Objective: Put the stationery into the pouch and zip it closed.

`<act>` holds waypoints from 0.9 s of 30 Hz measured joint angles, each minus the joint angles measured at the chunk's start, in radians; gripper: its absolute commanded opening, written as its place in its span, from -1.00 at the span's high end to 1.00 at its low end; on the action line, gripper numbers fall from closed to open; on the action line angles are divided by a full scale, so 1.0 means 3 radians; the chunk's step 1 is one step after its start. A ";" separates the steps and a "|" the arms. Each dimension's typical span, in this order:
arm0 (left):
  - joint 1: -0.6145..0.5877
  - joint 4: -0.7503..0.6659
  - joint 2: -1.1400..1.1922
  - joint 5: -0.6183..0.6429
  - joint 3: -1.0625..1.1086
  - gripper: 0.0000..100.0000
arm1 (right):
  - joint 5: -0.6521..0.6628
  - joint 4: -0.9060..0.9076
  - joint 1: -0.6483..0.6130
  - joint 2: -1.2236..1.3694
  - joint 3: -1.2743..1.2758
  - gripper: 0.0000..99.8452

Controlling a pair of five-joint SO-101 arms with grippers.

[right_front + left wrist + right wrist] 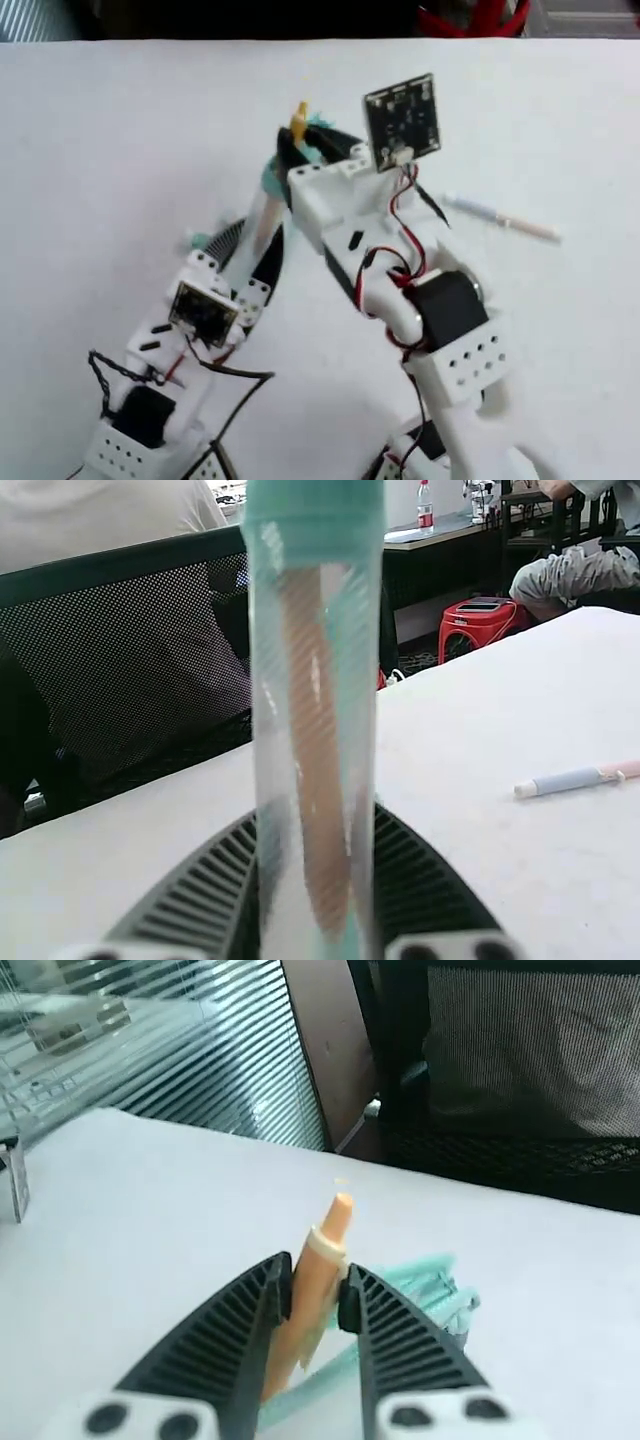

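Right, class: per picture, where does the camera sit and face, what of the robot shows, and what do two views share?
High view: fixed above the table, looking down; left arm and right arm show.
Left wrist view: on the left wrist, facing a chair across the table; the left end effector holds the pouch.
Right wrist view: on the right wrist, facing blinds; the right end effector grips the orange pen.
Shared: high and left wrist views show the loose pastel pen.

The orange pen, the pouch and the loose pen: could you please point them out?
orange pen [318, 1280]: right wrist view, mid barrel.
pouch [362, 710]: left wrist view, clear wall.
loose pen [565, 780]: left wrist view, blue barrel.
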 measured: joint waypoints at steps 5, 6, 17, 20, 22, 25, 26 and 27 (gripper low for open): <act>0.0000 0.0000 0.0005 -0.0010 0.0005 0.66 | 0.0015 0.0010 -0.0010 -0.0205 0.0256 0.96; 0.0000 0.0000 0.0005 -0.0010 0.0005 0.66 | 0.0015 0.0015 -0.0036 -0.0215 0.0281 0.96; 0.0082 0.0522 -0.0036 0.0000 -0.0215 0.66 | 0.0578 0.0072 -0.0517 -0.0245 0.0430 0.96; 0.0092 0.0757 -0.0036 -0.0020 -0.0332 0.66 | 0.0762 0.0148 -0.0547 -0.0251 0.0389 0.96; 0.0092 0.0783 -0.0041 -0.0138 -0.0353 0.66 | 0.0869 0.0194 -0.0547 -0.0251 0.0363 0.96; 0.0092 0.0783 -0.0041 -0.0261 -0.0353 0.66 | 0.0931 0.0235 -0.0547 -0.0261 0.0358 0.95; 0.0092 0.0788 -0.0041 -0.0271 -0.0353 0.66 | 0.0941 0.0251 -0.0547 -0.0261 0.0338 0.95; 0.0092 0.0788 -0.0041 -0.0276 -0.0353 0.66 | 0.0951 0.0276 -0.0547 -0.0261 0.0317 0.95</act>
